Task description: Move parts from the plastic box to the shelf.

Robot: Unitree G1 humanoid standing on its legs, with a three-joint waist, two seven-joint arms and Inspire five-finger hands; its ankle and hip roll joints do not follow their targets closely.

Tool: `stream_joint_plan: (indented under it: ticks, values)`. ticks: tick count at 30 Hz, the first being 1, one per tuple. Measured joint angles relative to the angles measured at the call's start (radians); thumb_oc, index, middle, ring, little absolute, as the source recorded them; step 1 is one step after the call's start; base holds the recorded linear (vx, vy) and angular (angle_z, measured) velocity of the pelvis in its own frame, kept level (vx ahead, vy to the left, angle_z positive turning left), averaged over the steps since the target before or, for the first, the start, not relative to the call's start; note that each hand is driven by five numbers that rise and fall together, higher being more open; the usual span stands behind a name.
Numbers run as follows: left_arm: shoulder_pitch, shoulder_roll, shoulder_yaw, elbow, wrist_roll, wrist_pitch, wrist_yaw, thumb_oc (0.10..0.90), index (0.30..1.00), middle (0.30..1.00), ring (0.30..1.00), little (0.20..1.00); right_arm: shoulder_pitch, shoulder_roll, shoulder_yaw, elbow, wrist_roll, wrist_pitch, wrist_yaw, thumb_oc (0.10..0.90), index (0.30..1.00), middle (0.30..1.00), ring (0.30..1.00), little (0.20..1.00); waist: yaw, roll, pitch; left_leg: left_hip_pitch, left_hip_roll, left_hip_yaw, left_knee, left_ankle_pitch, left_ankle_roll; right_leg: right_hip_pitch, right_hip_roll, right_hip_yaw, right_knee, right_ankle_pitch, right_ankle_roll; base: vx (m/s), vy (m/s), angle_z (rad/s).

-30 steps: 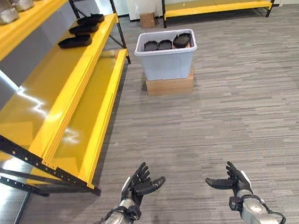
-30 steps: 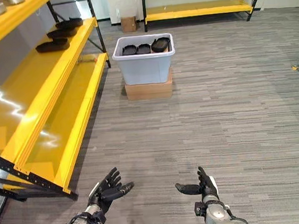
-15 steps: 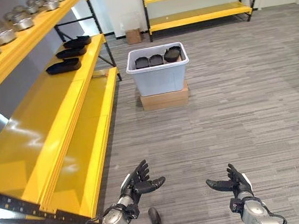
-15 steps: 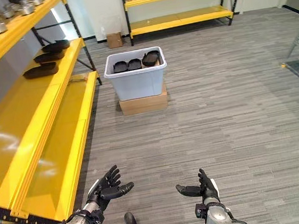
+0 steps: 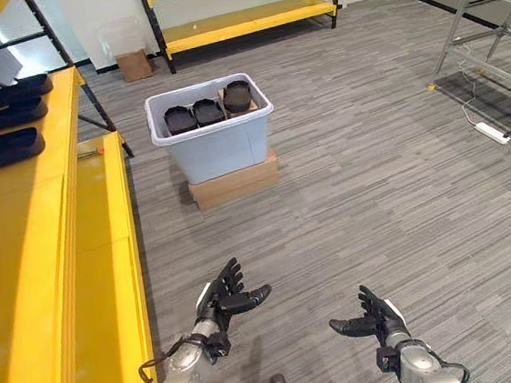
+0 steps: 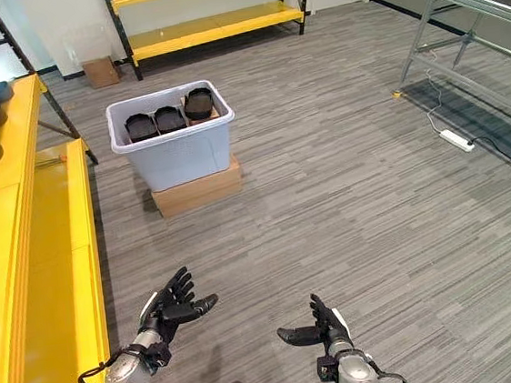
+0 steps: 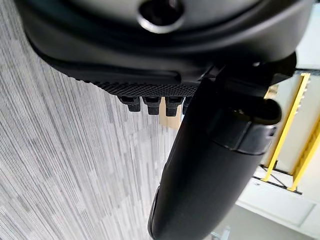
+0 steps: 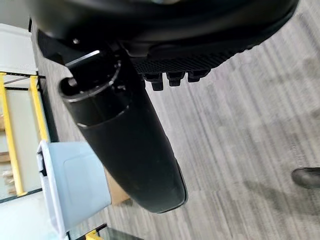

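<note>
A pale grey plastic box (image 5: 214, 141) stands on a cardboard carton (image 5: 233, 179) on the floor ahead, holding three black parts (image 5: 208, 111). The yellow shelf (image 5: 25, 261) runs along my left, with three black parts (image 5: 0, 151) lying on its far end. My left hand (image 5: 221, 300) hangs low over the floor beside the shelf's edge, fingers spread and holding nothing. My right hand (image 5: 376, 319) hovers at the same height to the right, also open with nothing in it. Both hands are well short of the box.
A second yellow shelf (image 5: 237, 15) lines the back wall, with a small cardboard box (image 5: 134, 64) on the floor beside it. A metal table frame (image 5: 493, 11) stands at the right, with a white power strip (image 5: 492, 133) and its cord on the floor there.
The camera has turned right: the shelf slid towards the left edge and the metal table came into view. Both hands keep the same open pose.
</note>
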Motion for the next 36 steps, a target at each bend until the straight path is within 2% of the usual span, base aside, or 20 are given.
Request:
stream_joint_plan:
  ticks: [3,11,15,16,17,18,19,20,21,22,23,24,25,27,28,30,31,33,35,36]
  values:
    - [0.023,-0.002,-0.011,0.0,0.0,0.0,0.0,0.9,1.0,1.0,1.0,1.0,0.0,0.01,-0.002,0.0,-0.005,0.001,0.0,0.9,1.0,1.0,1.0,1.0,0.001,0.0,0.001,0.004,0.005,0.009,-0.001,-0.016,-0.009,-0.004,0.003,0.001,0.009,-0.001,0.001,0.2,0.153,-0.11]
    - [0.051,0.003,-0.026,0.0,0.001,0.001,0.024,0.9,1.0,1.0,1.0,1.0,-0.008,0.02,-0.004,0.0,-0.037,0.008,-0.008,0.9,1.0,1.0,1.0,1.0,0.006,-0.002,0.003,-0.008,0.017,0.017,-0.005,-0.041,0.016,-0.081,0.015,-0.049,0.135,0.001,0.003,0.14,0.18,-0.07]
    - [0.042,0.002,-0.028,0.013,0.048,0.001,0.043,0.9,1.0,1.0,1.0,1.0,-0.038,0.02,-0.005,0.0,-0.041,0.007,-0.031,0.9,1.0,1.0,1.0,1.0,0.03,0.004,0.002,-0.003,0.016,0.02,-0.004,-0.057,0.043,-0.18,0.016,-0.073,0.344,0.001,0.004,0.09,0.248,-0.02]
    - [0.034,0.004,-0.028,0.022,0.089,-0.001,0.047,0.9,1.0,1.0,1.0,1.0,-0.044,0.02,-0.004,0.0,-0.042,0.007,-0.041,0.9,1.0,1.0,1.0,1.0,0.04,0.006,0.0,-0.003,0.013,0.036,-0.004,-0.061,0.054,-0.226,0.013,-0.076,0.437,-0.007,0.022,0.07,0.259,-0.12]
    - [0.031,0.007,-0.028,0.024,0.116,-0.001,0.06,0.9,1.0,1.0,1.0,1.0,-0.051,0.022,-0.003,0.0,-0.042,0.006,-0.045,0.9,1.0,1.0,1.0,1.0,0.052,0.004,-0.001,-0.003,0.006,0.042,-0.003,-0.063,0.066,-0.28,0.008,-0.072,0.557,-0.016,0.057,0.07,0.256,-0.05]
    - [0.03,0.013,-0.029,0.027,0.14,-0.001,0.066,0.9,1.0,1.0,1.0,1.0,-0.058,0.031,-0.001,0.001,-0.043,0.003,-0.052,0.9,1.0,1.0,1.0,1.0,0.058,-0.006,-0.006,-0.008,-0.02,0.046,0.023,-0.066,0.088,-0.362,0.004,-0.07,0.76,0.031,0.096,0.07,0.248,0.02]
    - [0.029,0.015,-0.058,0.032,0.155,-0.001,0.078,0.9,1.0,1.0,1.0,1.0,-0.07,0.027,-0.002,0.002,-0.044,0.0,-0.061,0.9,1.0,1.0,1.0,1.0,0.06,0.002,-0.003,-0.029,-0.031,0.052,0.074,-0.101,0.105,-0.411,-0.015,-0.075,0.839,0.085,0.089,0.1,0.196,0.01]
    - [0.045,0.03,-0.113,0.036,0.168,0.001,0.078,0.9,1.0,1.0,1.0,1.0,-0.077,0.019,0.004,0.001,-0.045,-0.003,-0.063,0.9,1.0,1.0,1.0,1.0,0.054,0.044,-0.006,-0.017,-0.029,0.048,0.082,-0.11,0.108,-0.465,-0.017,-0.079,0.937,0.175,0.083,0.12,0.126,-0.12]
    - [0.057,0.032,-0.116,0.035,0.175,0.0,0.077,0.9,1.0,1.0,1.0,1.0,-0.073,0.021,0.007,-0.001,-0.045,-0.006,-0.062,0.9,1.0,1.0,1.0,1.0,0.054,0.048,-0.008,0.005,-0.032,0.047,0.062,-0.114,0.114,-0.504,-0.014,-0.088,0.976,0.129,0.078,0.15,0.048,-0.2]
    - [0.065,0.034,-0.108,0.036,0.175,0.0,0.08,0.9,1.0,1.0,1.0,1.0,-0.067,0.023,0.009,-0.006,-0.045,-0.006,-0.06,0.9,1.0,1.0,1.0,1.0,0.051,0.049,-0.007,0.021,-0.029,0.046,0.046,-0.114,0.114,-0.531,-0.004,-0.13,0.936,0.053,0.052,0.16,-0.056,-0.14]
    - [0.067,0.038,-0.102,0.035,0.175,0.0,0.078,0.9,1.0,1.0,1.0,1.0,-0.06,0.019,0.006,-0.012,-0.045,-0.006,-0.059,0.9,1.0,1.0,1.0,1.0,0.048,0.048,-0.007,0.028,-0.023,0.043,0.038,-0.119,0.103,-0.553,0.014,-0.165,0.836,0.004,0.043,0.16,-0.094,-0.04]
    - [0.066,0.041,-0.097,0.035,0.175,0.0,0.078,0.9,1.0,1.0,1.0,1.0,-0.058,0.016,0.002,-0.015,-0.045,-0.006,-0.057,0.9,1.0,1.0,1.0,1.0,0.04,0.048,-0.006,0.028,-0.016,0.04,0.035,-0.121,0.097,-0.566,0.029,-0.186,0.742,-0.009,0.035,0.17,-0.102,0.12]
    - [0.055,0.042,-0.089,0.051,0.175,0.0,0.077,0.9,1.0,1.0,1.0,1.0,-0.043,0.006,-0.007,-0.025,-0.045,-0.007,-0.056,0.9,1.0,1.0,1.0,1.0,0.022,0.047,-0.006,0.035,-0.007,0.028,0.022,-0.124,0.083,-0.58,0.063,-0.238,0.475,0.019,0.017,0.18,-0.088,0.22]
    - [0.041,0.043,-0.085,0.074,0.187,0.003,0.079,0.9,1.0,1.0,1.0,1.0,-0.007,-0.009,-0.016,-0.031,-0.044,-0.019,-0.052,0.9,1.0,1.0,1.0,1.0,-0.004,0.014,-0.005,0.066,-0.027,0.025,0.011,-0.149,0.062,-0.604,0.068,-0.272,0.162,0.122,0.013,0.18,-0.073,0.25]
    - [0.041,0.041,-0.09,0.074,0.19,0.007,0.077,0.9,1.0,1.0,1.0,1.0,0.026,-0.017,-0.028,-0.036,-0.044,-0.026,-0.05,0.9,1.0,1.0,1.0,1.0,-0.015,-0.001,-0.006,0.088,-0.047,0.017,0.013,-0.162,0.067,-0.607,0.062,-0.275,0.051,0.174,0.018,0.24,-0.097,0.27]
    - [0.042,0.031,-0.103,0.073,0.194,0.008,0.073,0.9,1.0,1.0,1.0,1.0,0.071,-0.032,-0.051,-0.034,-0.045,-0.029,-0.046,0.9,1.0,1.0,1.0,1.0,-0.043,-0.004,-0.005,0.128,-0.066,-0.001,0.023,-0.189,0.071,-0.647,0.045,-0.273,-0.017,0.249,0.015,0.29,-0.1,0.27]
    - [0.041,0.032,-0.12,0.072,0.196,0.008,0.072,0.9,1.0,1.0,1.0,1.0,0.083,-0.028,-0.075,-0.024,-0.045,-0.027,-0.044,0.9,1.0,1.0,1.0,1.0,-0.054,0.002,-0.006,0.141,-0.071,-0.013,0.023,-0.204,0.069,-0.635,0.049,-0.284,-0.106,0.253,0.022,0.26,-0.077,0.18]
    - [0.042,0.021,-0.15,0.079,0.197,0.009,0.058,0.9,1.0,1.0,1.0,1.0,0.086,-0.026,-0.109,-0.001,-0.045,-0.025,-0.056,0.9,1.0,1.0,1.0,1.0,-0.072,0.028,0.004,0.196,-0.071,-0.033,0.021,-0.233,0.075,-0.627,0.062,-0.295,-0.105,0.265,0.01,0.35,-0.102,0.16]
    - [0.04,-0.002,-0.149,0.082,0.198,0.009,0.054,0.9,1.0,1.0,1.0,1.0,0.086,-0.025,-0.127,0.005,-0.045,-0.026,-0.068,0.9,1.0,1.0,1.0,1.0,-0.087,0.052,0.001,0.226,-0.063,-0.066,0.022,-0.26,0.047,-0.598,0.083,-0.293,-0.1,0.265,0.007,0.32,-0.096,0.34]
    - [0.033,-0.023,-0.149,0.082,0.208,0.008,0.047,0.9,1.0,1.0,1.0,1.0,0.086,-0.027,-0.134,0.006,-0.045,-0.026,-0.086,0.9,1.0,1.0,1.0,1.0,-0.09,0.069,-0.001,0.262,-0.059,-0.072,0.022,-0.281,0.012,-0.535,0.104,-0.276,-0.098,0.271,-0.005,0.18,-0.055,0.5]
